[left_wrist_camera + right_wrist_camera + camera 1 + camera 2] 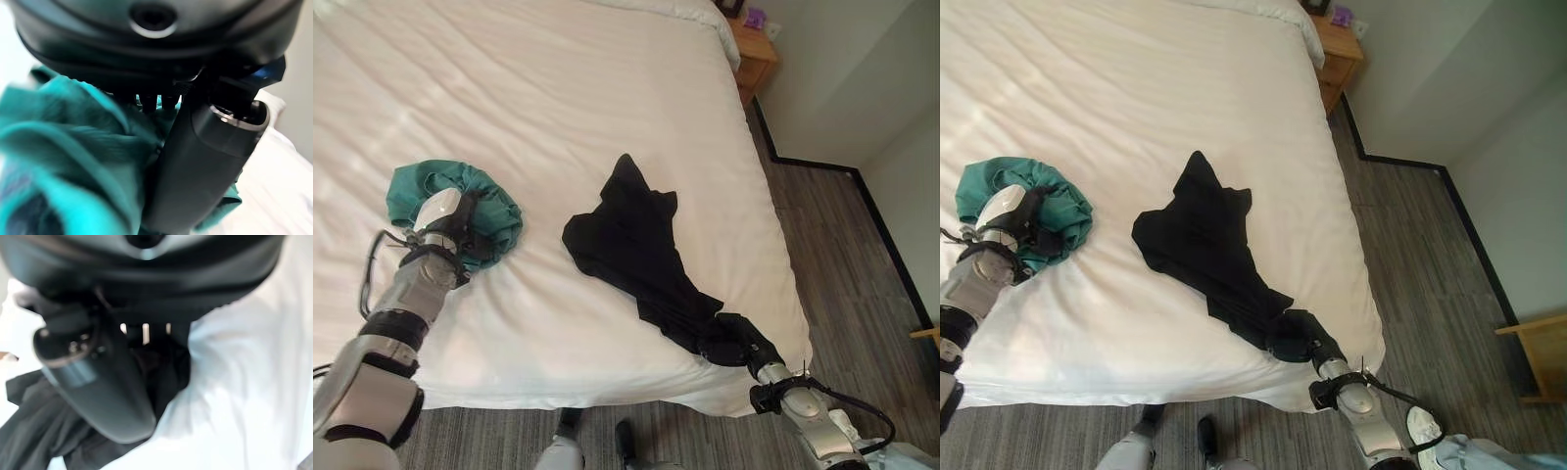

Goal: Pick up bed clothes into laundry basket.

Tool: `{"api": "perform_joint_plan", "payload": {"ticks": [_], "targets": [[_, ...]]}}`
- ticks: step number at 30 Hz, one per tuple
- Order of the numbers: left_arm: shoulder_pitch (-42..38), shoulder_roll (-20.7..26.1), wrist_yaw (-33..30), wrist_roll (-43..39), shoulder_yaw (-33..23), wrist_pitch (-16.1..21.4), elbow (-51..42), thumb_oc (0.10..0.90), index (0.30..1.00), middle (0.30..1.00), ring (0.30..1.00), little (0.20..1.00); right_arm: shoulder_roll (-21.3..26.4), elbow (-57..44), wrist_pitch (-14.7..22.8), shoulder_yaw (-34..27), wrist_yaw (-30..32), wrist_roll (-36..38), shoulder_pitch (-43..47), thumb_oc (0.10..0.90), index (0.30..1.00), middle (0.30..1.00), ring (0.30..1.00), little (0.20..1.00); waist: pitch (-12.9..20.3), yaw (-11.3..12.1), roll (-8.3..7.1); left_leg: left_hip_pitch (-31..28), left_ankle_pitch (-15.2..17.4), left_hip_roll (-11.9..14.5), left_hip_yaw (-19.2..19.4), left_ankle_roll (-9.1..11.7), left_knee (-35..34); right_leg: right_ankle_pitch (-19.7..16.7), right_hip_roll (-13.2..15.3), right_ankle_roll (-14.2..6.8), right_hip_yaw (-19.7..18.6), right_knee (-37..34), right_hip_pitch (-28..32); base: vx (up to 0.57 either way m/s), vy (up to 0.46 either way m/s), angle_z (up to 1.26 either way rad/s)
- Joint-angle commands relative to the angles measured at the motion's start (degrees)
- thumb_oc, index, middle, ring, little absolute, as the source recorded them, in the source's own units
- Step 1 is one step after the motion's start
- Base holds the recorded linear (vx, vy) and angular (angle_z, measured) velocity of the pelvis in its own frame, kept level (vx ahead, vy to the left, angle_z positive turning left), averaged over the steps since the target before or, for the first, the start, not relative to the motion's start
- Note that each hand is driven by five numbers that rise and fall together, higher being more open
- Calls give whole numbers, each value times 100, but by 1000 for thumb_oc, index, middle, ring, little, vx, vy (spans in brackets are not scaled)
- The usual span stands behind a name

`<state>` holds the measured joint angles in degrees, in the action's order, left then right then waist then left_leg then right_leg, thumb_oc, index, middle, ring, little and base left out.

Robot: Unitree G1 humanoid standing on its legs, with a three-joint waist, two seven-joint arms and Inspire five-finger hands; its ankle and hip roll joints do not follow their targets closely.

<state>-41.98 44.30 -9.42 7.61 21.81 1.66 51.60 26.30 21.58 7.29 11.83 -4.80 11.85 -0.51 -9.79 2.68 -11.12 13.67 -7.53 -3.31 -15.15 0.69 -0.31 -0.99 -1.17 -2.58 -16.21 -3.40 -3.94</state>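
Two garments lie on the white bed (558,88) — a bunched green cloth (416,188) near its left side and a spread black garment (631,240) near the right front corner. The left hand (450,223) sits on the green cloth, its thumb and fingers (146,104) open in the folds, not yet gripping it. The right hand (736,338) is at the black garment's near tip — its fingers (145,333) curl into the dark fabric at the bed's edge, clutching it.
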Motion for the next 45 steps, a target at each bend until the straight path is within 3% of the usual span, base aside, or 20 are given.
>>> {"api": "perform_joint_plan", "payload": {"ticks": [1, 4, 8, 12, 16, 20, 24, 25, 26, 28, 32, 36, 37, 38, 40, 41, 42, 43, 44, 45], "targets": [[254, -785, 473, -476, 243, 7, 348, 400, 300, 300, 300, 300, 208, -157, -149, 89, -3, -125, -364, 400, 300, 300, 300, 300, -27, -94, 96, -20, -64, 189, -102, -137, -469, 278, -102, -266, -89, 111, 427, 53, 62, 2], [489, -939, 633, -462, 369, 16, -191, 400, 300, 300, 300, 300, 276, -221, -143, 33, -32, -163, -398, 400, 300, 300, 300, 300, -6, -61, 196, -99, -48, 157, -114, -136, -469, 364, -94, -230, -95, 150, 490, 40, 41, -5], [670, -681, 643, -659, 230, 101, -1191, 400, 300, 300, 300, 300, 324, -366, -144, -43, -94, -200, -448, 400, 300, 300, 300, 300, 70, 24, 376, -201, -49, 102, -174, -103, -469, 445, -85, -210, -58, 199, 579, 22, 4, -5], [1052, -423, 538, -1901, -529, 393, -1790, 400, 300, 300, 300, 300, 310, -433, -142, -228, -83, -134, -495, 400, 300, 300, 300, 300, 153, 94, 587, -265, -105, 59, -233, -27, -469, 469, -46, -189, 91, 238, 671, -4, -24, 0], [1803, 124, 540, -2506, -1434, 569, -2801, 400, 300, 300, 300, 300, 428, -667, -138, -769, -15, -112, -510, 400, 300, 300, 300, 300, 316, 167, 816, -328, -153, -8, -314, 23, -468, 501, -2, -154, 210, 259, 802, -15, -54, 5], [2323, 251, 493, -2776, -2081, 719, -3625, 400, 300, 300, 300, 300, 570, -976, -92, -1361, 196, -120, -406, 400, 300, 300, 300, 300, 448, 225, 1039, -365, -217, -96, -455, 73, -458, 570, 15, -94, 332, 312, 919, -44, -53, 15], [2706, 65, 394, -2939, -2513, 904, -4341, 400, 300, 300, 300, 300, 622, -1265, 0, -1745, 396, -138, -291, 400, 300, 300, 300, 300, 505, 302, 1194, -372, -293, -178, -614, 130, -440, 676, -10, -17, 437, 452, 972, -72, -50, 26], [3446, -578, 410, -3174, -3088, 1109, -5124, 400, 300, 300, 300, 300, 515, -1721, 103, -2106, 508, -199, -323, 400, 300, 300, 300, 300, 553, 415, 1317, -367, -398, -225, -794, 185, -427, 747, -77, 69, 553, 601, 975, -77, -69, 30], [3484, -597, 414, -3172, -3109, 1096, -5155, 400, 300, 300, 300, 300, 528, -1733, 96, -2099, 507, -201, -336, 400, 300, 300, 300, 300, 565, 392, 1306, -393, -349, -245, -794, 175, -429, 792, -57, 83, 572, 606, 1001, -132, -83, 40], [4133, -1208, 478, -3444, -3367, 1152, -5511, 400, 300, 300, 300, 300, 395, -1958, 148, -2233, 540, -217, -385, 400, 300, 300, 300, 300, 579, 474, 1384, -383, -425, -264, -891, 204, -409, 827, -115, 128, 637, 670, 1015, -59, -74, 42], [5204, -2312, 778, -3796, -3393, 975, -5627, 400, 300, 300, 300, 300, 113, -2118, 243, -2302, 516, -80, -627, 400, 300, 300, 300, 300, 403, 655, 1416, -233, -569, -355, -1014, 364, -211, 902, -180, 299, 850, 584, 1133, -128, -134, 33], [5229, -2482, 950, -4187, -3253, 934, -5579, 400, 300, 300, 300, 300, 280, -2063, 244, -2240, 609, -92, -430, 400, 300, 300, 300, 300, 144, 691, 1296, -71, -117, -470, -979, 410, 720, 728, -41, 262, 801, 677, 925, -343, -72, 41], [5201, -2429, 942, -4125, -3249, 909, -5623, 400, 300, 300, 300, 300, 303, -2062, 245, -2195, 630, -6, -321, 400, 300, 300, 300, 300, 116, 671, 1159, -93, 136, -408, -823, 345, 1239, 580, 86, 219, 725, 659, 808, -317, 6, -3], [5161, -2332, 947, -3819, -3237, 929, -5769, 400, 300, 300, 300, 300, 340, -2069, 271, -2122, 605, 52, -201, 400, 300, 300, 300, 300, 99, 608, 915, -204, 521, -210, -698, 171, 2191, 385, 317, 157, 616, 590, 660, -386, 4, -27], [5104, -2292, 925, -3755, -3238, 954, -5817, 400, 300, 300, 300, 300, 367, -2049, 298, -2087, 611, 49, -122, 400, 300, 300, 300, 300, 114, 580, 860, -301, 594, -91, -661, 137, 2363, 264, 324, 99, 528, 532, 575, -256, 4, -60], [4987, -2259, 869, -3764, -3281, 999, -5863, 400, 300, 300, 300, 300, 436, -2018, 330, -2001, 619, 84, -39, 400, 300, 300, 300, 300, 160, 384, 743, -655, 745, 57, -705, 13, 3240, 66, 261, -20, 241, 525, 386, -221, 29, -69], [4913, -2254, 814, -3745, -3266, 1006, -5863, 400, 300, 300, 300, 300, 444, -1999, 324, -1981, 630, 125, -20, 400, 300, 300, 300, 300, 236, 242, 775, -932, 745, 205, -666, 22, 3120, 14, 159, -66, 96, 542, 290, -220, 19, -95], [4906, -2256, 813, -3743, -3269, 1008, -5860, 400, 300, 300, 300, 300, 446, -2000, 323, -1979, 631, 127, -12, 400, 300, 300, 300, 300, 233, 258, 756, -943, 689, 204, -650, 39, 3057, -20, 167, -62, 71, 540, 269, -237, 117, -84], [4757, -2250, 710, -3671, -3260, 1020, -5947, 400, 300, 300, 300, 300, 485, -1925, 285, -1988, 691, 182, 36, 400, 300, 300, 300, 300, 387, -153, 907, -1689, 789, 387, -732, 44, 3089, -139, -165, -177, -294, 783, -159, -181, 75, -74], [4751, -2257, 709, -3668, -3264, 1020, -5946, 400, 300, 300, 300, 300, 490, -1928, 281, -1987, 694, 182, 42, 400, 300, 300, 300, 300, 387, -124, 891, -1705, 740, 391, -706, 67, 3022, -167, -170, -168, -332, 801, -190, -341, 186, -87]]}}
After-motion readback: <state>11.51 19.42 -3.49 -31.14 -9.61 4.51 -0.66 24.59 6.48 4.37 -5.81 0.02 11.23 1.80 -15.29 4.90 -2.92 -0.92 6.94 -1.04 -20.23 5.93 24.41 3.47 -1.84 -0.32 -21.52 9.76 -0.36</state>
